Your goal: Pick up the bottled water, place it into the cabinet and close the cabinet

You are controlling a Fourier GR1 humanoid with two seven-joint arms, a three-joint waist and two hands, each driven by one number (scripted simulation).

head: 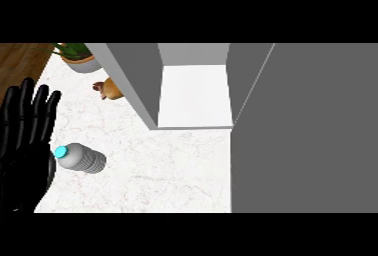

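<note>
Nearby, a bottled water [81,158] lay on the marble bench [162,170], just beside the left robot hand [26,145], whose fingers were straight and spread; the cabinet [193,95] stood open.

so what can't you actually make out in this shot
- Right hand: shows nowhere in the head view.
- Small brown object: partly behind the cabinet wall, too small to identify.
- Potted plant: cut off by the top edge.
- Left hand: cut by the left edge.
- Cabinet door: handle not visible.

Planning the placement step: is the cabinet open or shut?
Open. The cabinet shows its bare white shelf, and its grey door is swung out at the right.
</note>
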